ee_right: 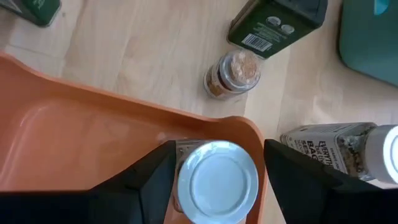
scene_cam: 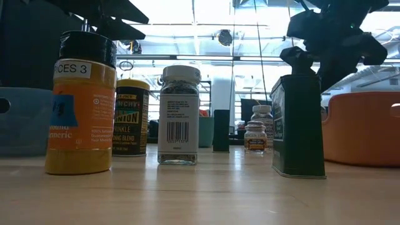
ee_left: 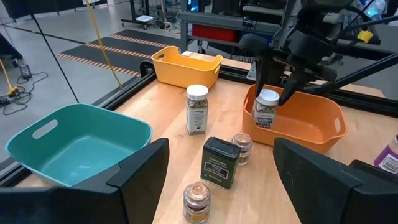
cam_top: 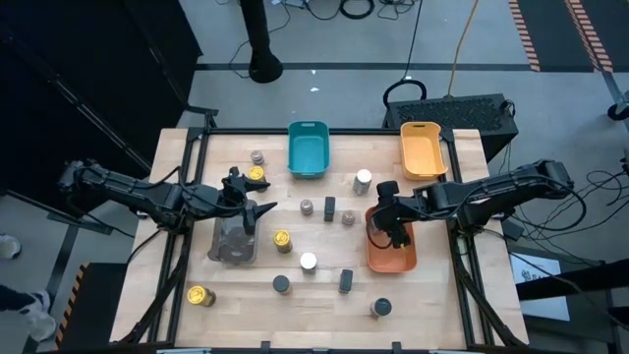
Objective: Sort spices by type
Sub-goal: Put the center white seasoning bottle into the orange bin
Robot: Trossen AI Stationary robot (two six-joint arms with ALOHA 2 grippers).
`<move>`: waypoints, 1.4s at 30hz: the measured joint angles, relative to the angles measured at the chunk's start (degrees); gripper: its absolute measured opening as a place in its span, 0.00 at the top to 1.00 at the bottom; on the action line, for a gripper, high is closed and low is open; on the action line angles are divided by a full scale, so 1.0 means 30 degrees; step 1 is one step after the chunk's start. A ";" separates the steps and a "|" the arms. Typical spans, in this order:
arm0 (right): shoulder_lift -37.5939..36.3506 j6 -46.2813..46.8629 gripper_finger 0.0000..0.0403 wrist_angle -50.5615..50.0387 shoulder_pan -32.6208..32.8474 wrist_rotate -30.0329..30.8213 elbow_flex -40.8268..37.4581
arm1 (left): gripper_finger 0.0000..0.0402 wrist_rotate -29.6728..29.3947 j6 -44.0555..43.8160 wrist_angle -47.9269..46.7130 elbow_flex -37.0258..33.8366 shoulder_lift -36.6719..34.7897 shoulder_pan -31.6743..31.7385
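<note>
Risk: my right gripper (ee_right: 214, 186), closing on white-top jar (ee_right: 217, 180), sits near orange tray (ee_right: 81, 143) rim; jar could tip out. Left gripper (ee_left: 217, 180) spread open, idle.

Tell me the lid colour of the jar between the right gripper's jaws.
White; the jar lid shows best in the right wrist view.

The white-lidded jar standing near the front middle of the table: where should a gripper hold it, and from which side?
Grip the white-lidded jar just under its lid, coming straight down from above. It stands upright with bare table all around it, and its round body gives the jaws two opposite sides to close on. The yellow-lidded jar is its nearest neighbour, so set the jaws crosswise to that one.
</note>
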 joint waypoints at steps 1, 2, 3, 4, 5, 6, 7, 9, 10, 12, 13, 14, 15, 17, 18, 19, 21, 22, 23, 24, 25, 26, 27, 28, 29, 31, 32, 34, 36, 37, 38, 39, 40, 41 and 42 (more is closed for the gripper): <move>-0.0002 0.0053 0.43 0.0090 0.0000 0.0000 0.0000 | 0.27 -0.0014 0.0000 0.0007 0.0000 0.0007 0.0000; -0.0002 0.0109 0.44 0.0094 0.0000 0.0000 0.0007 | 0.27 -0.0018 0.0000 0.0005 0.0000 0.0007 0.0000; 0.0001 0.0130 0.44 0.0017 0.0000 -0.0007 0.0052 | 0.27 -0.0028 -0.0012 0.0015 0.0000 0.0005 0.0000; 0.0006 0.0146 0.44 -0.0150 -0.0002 -0.0002 0.0221 | 0.27 -0.0047 -0.0022 0.0015 0.0000 0.0000 0.0000; 0.0006 0.0232 0.44 -0.0202 0.0000 -0.0007 0.0453 | 0.27 -0.0047 -0.0022 0.0011 0.0000 0.0004 0.0000; 0.0006 0.0398 0.44 -0.0279 0.0000 -0.0004 0.0774 | 0.27 -0.0051 -0.0022 0.0010 0.0000 0.0007 0.0000; 0.0006 0.0560 0.44 -0.0516 0.0000 -0.0007 0.1154 | 0.27 -0.0054 -0.0023 0.0015 0.0000 0.0001 0.0000; 0.0006 0.1104 0.44 -0.1071 0.0000 0.0032 0.2021 | 0.27 -0.0054 -0.0029 0.0052 0.0000 0.0007 0.0000; 0.0006 0.1618 0.44 -0.1151 -0.0006 0.0161 0.2523 | 0.27 -0.0054 -0.0029 0.0080 0.0000 0.0007 0.0000; 0.0011 0.3484 0.45 -0.1029 -0.0098 0.0546 0.3467 | 0.27 -0.0060 -0.0027 0.0080 0.0000 0.0007 0.0000; 0.0149 0.4562 0.46 -0.1027 -0.0261 0.0491 0.3932 | 0.27 -0.0059 -0.0029 0.0087 0.0000 0.0005 0.0000; 0.0361 0.5731 0.49 -0.1028 -0.0470 0.0439 0.4388 | 0.27 -0.0070 -0.0029 0.0087 0.0000 0.0002 0.0000; 0.0617 0.6828 0.52 -0.1013 -0.0642 0.0433 0.4762 | 0.27 -0.0121 -0.0020 0.0111 0.0000 0.0007 0.0000; 0.1281 0.7925 0.63 -0.1385 -0.0962 0.0001 0.5353 | 0.27 -0.0164 -0.0022 0.0212 0.0000 0.0007 0.0001; 0.1675 0.7955 0.70 -0.1575 -0.1057 -0.0429 0.5578 | 0.27 -0.0171 -0.0015 0.0211 0.0000 0.0007 0.0001; 0.2065 0.7947 0.77 -0.1689 -0.1120 -0.0742 0.5725 | 0.27 -0.0164 -0.0015 0.0204 0.0000 0.0007 0.0007; 0.2992 0.7781 0.91 -0.2006 -0.1129 -0.1272 0.5812 | 0.27 -0.0171 -0.0032 0.0211 0.0000 0.0000 0.0007; 0.3505 0.7489 0.96 -0.2207 -0.1129 -0.1549 0.5869 | 0.27 -0.0164 -0.0036 0.0204 0.0000 0.0000 0.0000; 0.3931 0.7371 0.97 -0.2383 -0.1122 -0.1700 0.5913 | 0.27 -0.0164 -0.0036 0.0183 0.0000 0.0007 0.0000; 0.4405 0.7485 0.97 -0.2809 -0.1115 -0.1707 0.5985 | 0.27 -0.0164 -0.0036 0.0160 0.0000 0.0007 0.0000; 0.4791 0.7725 0.97 -0.3313 -0.1152 -0.1709 0.6092 | 0.27 -0.0164 -0.0044 0.0167 0.0000 0.0007 0.0000; 0.5144 0.7971 0.97 -0.3758 -0.1224 -0.1690 0.6215 | 0.27 -0.0164 -0.0043 0.0137 0.0000 0.0007 0.0000; 0.5487 0.8196 0.98 -0.4161 -0.1256 -0.1644 0.6281 | 0.27 -0.0164 -0.0036 0.0106 0.0000 0.0007 0.0000; 0.5783 0.8337 0.99 -0.4555 -0.1294 -0.1639 0.6309 | 0.27 -0.0164 -0.0036 0.0109 0.0000 0.0007 0.0000; 0.6064 0.8380 0.99 -0.4978 -0.1349 -0.1632 0.6302 | 0.27 -0.0164 -0.0044 0.0096 0.0000 0.0007 0.0000; 0.6430 0.8652 0.99 -0.5405 -0.1367 -0.1493 0.6301 | 0.27 -0.0164 -0.0037 0.0058 0.0000 0.0007 0.0000; 0.6461 0.8780 0.99 -0.5531 -0.1393 -0.1466 0.6302 | 0.27 -0.0164 -0.0049 0.0058 0.0000 0.0007 0.0000; 0.6439 0.8924 1.00 -0.5880 -0.1464 -0.1475 0.6302 | 0.27 -0.0164 -0.0049 0.0044 0.0000 0.0007 0.0000; 0.6398 0.9093 1.00 -0.6001 -0.1479 -0.1435 0.6302 | 0.27 -0.0156 -0.0051 0.0014 0.0000 0.0007 0.0000; 0.6363 0.9251 1.00 -0.6132 -0.1494 -0.1316 0.6302 | 0.27 -0.0156 -0.0051 0.0004 0.0000 0.0007 0.0000; 0.6330 0.9430 1.00 -0.6299 -0.1494 -0.1092 0.6302 | 0.27 -0.0156 -0.0051 0.0000 0.0000 0.0007 0.0000; 0.6308 0.9556 1.00 -0.6527 -0.1494 -0.0966 0.6302 | 0.27 -0.0156 -0.0051 -0.0002 0.0000 0.0007 0.0000; 0.6308 0.9696 1.00 -0.6759 -0.1494 -0.0917 0.6302 | 0.27 -0.0156 -0.0051 -0.0015 0.0000 0.0007 0.0000; 0.6308 0.9869 1.00 -0.6945 -0.1494 -0.0898 0.6302 | 0.27 -0.0156 -0.0049 -0.0015 0.0000 0.0007 0.0000; 0.6308 1.0011 1.00 -0.7094 -0.1494 -0.0835 0.6302 | 0.27 -0.0156 -0.0044 -0.0016 0.0000 0.0007 0.0000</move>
